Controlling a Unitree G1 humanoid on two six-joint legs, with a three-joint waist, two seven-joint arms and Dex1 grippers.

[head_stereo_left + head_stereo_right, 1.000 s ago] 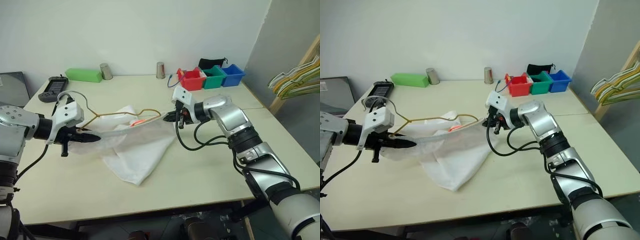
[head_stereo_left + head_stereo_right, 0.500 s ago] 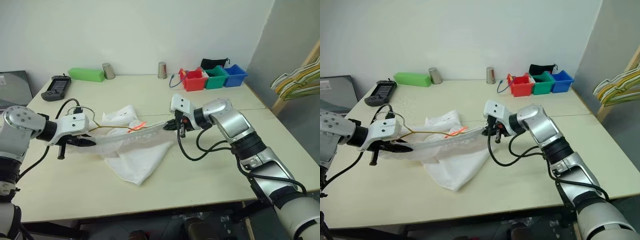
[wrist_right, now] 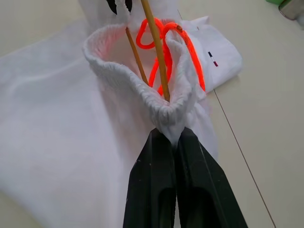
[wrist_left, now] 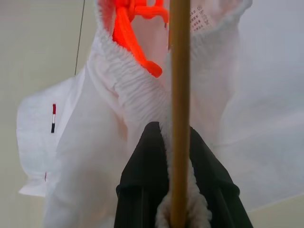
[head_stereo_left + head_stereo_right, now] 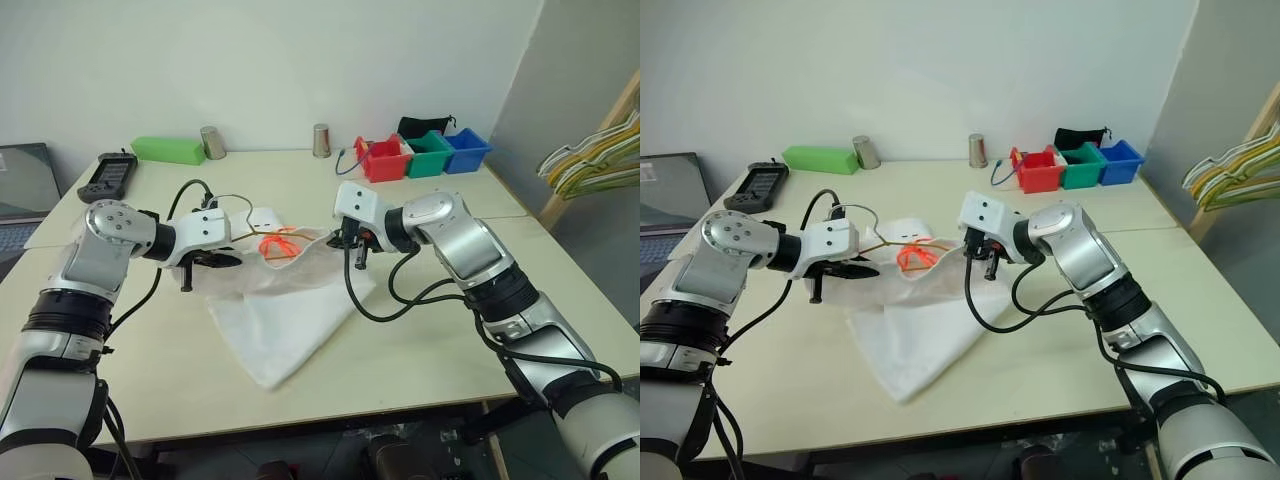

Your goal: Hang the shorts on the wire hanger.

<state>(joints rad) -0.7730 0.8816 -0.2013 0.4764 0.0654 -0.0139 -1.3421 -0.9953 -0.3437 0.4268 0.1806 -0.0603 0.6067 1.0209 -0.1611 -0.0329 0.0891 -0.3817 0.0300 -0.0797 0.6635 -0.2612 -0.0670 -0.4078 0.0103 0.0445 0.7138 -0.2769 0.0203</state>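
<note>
On our left, the left tool [image 5: 232,260] is clamped on the elastic waistband of the white shorts [image 5: 285,310], with the yellow-orange wire hanger [image 4: 180,109] running between its fingers. The shorts hang from both tools, their legs draped onto the table [image 5: 420,330], an orange drawstring [image 3: 164,52] bunched at the waistband opening. On our right, the right tool [image 5: 350,243] is pinched together on the waistband's other end.

A lab (bare white walls): worktable [image 5: 420,330] with sorting bins [image 5: 425,155].

Bright, even indoor light; soft shadows; wrist views slightly soft up close.
</note>
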